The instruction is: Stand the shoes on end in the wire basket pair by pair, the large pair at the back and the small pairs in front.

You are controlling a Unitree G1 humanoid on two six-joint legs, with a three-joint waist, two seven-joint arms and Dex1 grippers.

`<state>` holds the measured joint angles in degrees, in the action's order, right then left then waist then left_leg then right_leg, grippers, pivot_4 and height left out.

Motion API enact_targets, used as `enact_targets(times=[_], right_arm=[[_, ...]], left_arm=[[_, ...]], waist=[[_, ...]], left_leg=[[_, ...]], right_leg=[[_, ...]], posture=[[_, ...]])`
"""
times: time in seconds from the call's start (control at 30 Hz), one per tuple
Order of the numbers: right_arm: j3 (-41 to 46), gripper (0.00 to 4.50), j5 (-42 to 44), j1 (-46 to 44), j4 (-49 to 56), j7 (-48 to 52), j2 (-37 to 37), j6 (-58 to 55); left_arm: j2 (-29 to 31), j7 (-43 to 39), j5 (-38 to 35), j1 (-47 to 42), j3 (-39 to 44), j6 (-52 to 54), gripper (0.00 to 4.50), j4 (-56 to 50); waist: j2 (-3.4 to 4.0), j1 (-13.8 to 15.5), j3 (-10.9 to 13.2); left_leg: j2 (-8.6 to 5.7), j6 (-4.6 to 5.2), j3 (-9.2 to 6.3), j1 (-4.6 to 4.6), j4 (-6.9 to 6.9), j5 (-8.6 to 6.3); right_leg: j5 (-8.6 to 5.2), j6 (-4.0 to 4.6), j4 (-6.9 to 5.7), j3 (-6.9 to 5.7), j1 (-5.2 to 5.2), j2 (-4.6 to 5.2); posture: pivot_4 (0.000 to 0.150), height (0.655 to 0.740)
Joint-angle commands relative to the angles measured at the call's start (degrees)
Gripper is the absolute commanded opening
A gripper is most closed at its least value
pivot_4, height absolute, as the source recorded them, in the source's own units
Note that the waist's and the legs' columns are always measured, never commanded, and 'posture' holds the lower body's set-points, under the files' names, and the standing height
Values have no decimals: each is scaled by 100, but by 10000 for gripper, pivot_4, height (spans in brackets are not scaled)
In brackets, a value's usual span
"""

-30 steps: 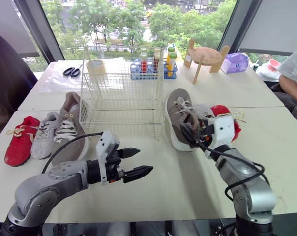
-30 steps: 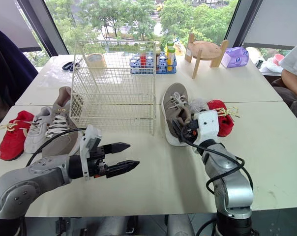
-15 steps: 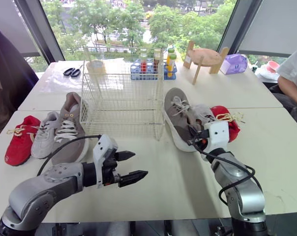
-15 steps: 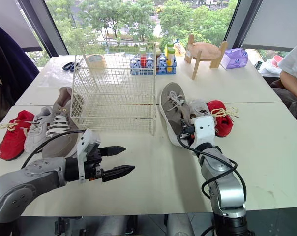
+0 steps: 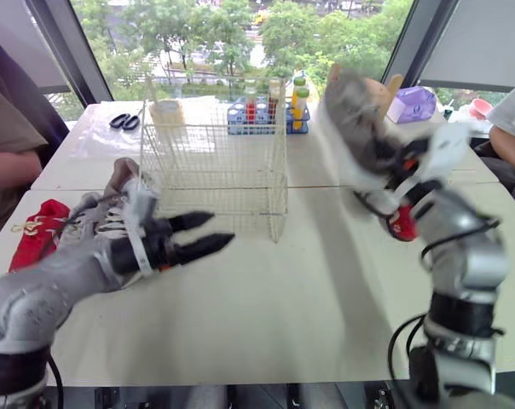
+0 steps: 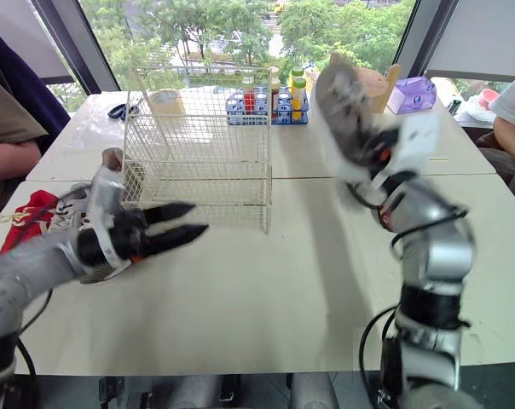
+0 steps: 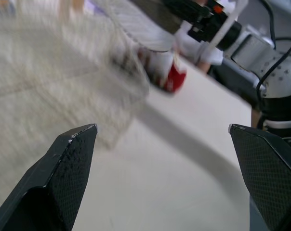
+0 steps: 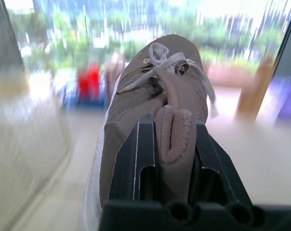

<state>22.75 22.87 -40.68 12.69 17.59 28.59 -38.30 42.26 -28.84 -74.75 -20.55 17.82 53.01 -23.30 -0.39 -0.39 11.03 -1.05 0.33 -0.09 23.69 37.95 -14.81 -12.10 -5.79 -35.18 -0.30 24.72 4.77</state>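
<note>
My right gripper (image 5: 392,164) is shut on the heel of a large taupe shoe (image 5: 354,126). It holds the shoe in the air, to the right of the wire basket (image 5: 215,170). In the right wrist view the shoe's heel (image 8: 170,126) sits between the black fingers (image 8: 145,159). My left gripper (image 5: 219,228) is open and holds nothing, well above the table in front of the basket's left corner. Behind my left arm lie the other large taupe shoe (image 5: 121,173), a small grey shoe (image 5: 85,210) and a small red shoe (image 5: 34,228). Another small red shoe (image 5: 402,223) lies on the right.
Behind the basket stand a blue crate of bottles (image 5: 262,111), black scissors (image 5: 121,122), a wooden stool (image 5: 379,85) and a purple tissue pack (image 5: 415,104). A person's arm (image 5: 10,166) rests at the table's left edge, and another person (image 5: 512,106) sits at the right.
My right gripper has shut on the large taupe shoe and raised it off the table. My left arm has swung left toward the basket's corner. A person's arm has come in at the left.
</note>
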Motion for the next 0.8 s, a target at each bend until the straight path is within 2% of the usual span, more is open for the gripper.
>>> enact_targets(times=[0.03, 0.1, 0.2, 0.3, 0.43, 0.57, 0.8], right_arm=[[134, 1676, 635, -724, 114, 1208, 882, 317], [32, 1676, 823, -1074, -213, 1961, 1471, 391], [-261, 1676, 1054, -1660, -724, 3098, 2154, 554], [-677, 1676, 1187, -2248, -1075, 3955, 2461, 659], [-1262, 1676, 987, -2635, -1284, 4774, 2517, 1000], [-1547, 1676, 983, -2797, -1294, 5159, 2344, 1261], [-1872, 1676, 938, -2798, -944, 5441, 2040, 1540]], left_arm=[[102, 610, -623, -699, 637, -117, 45000, 582], [237, 719, -787, -1127, 835, -80, 45000, 1033], [551, 561, -625, -1640, 922, -38, 45000, 1654], [818, 364, -746, -2139, 993, 124, 45000, 2242], [987, 100, -1005, -2690, 1125, 457, 45000, 3055], [1119, -334, -674, -2911, 878, 697, 45000, 3428], [999, -974, -258, -3650, 465, 1042, 45000, 3926]], waist=[[-2, -24, 0], [-6, -58, -3], [-9, -80, -2], [-7, -72, 1], [-7, -53, 2], [-17, -40, 6], [-32, -34, 14]], left_leg=[[0, 3, -1, -1, -4, -2], [0, 17, 1, -16, -4, -10], [-3, 21, 9, -24, -6, -13], [-2, 21, 16, -27, -2, -13], [9, 20, 15, -23, -1, -13], [5, 18, 16, -21, -1, -12], [-2, 9, 12, -16, 0, -7]], right_leg=[[0, -2, 5, -2, -2, -4], [-9, -14, 4, -2, -16, -6], [-9, -15, 3, 2, -19, -9], [-9, -15, 0, 6, -19, -9], [-10, -16, -1, 7, -16, -4], [-9, -17, 1, 6, -16, -2], [-8, -18, -1, 5, -13, 7]], posture=[[1500, 7400], [1500, 7400], [1500, 7400], [1500, 7400], [1500, 7400], [1500, 7400], [1500, 7400]])
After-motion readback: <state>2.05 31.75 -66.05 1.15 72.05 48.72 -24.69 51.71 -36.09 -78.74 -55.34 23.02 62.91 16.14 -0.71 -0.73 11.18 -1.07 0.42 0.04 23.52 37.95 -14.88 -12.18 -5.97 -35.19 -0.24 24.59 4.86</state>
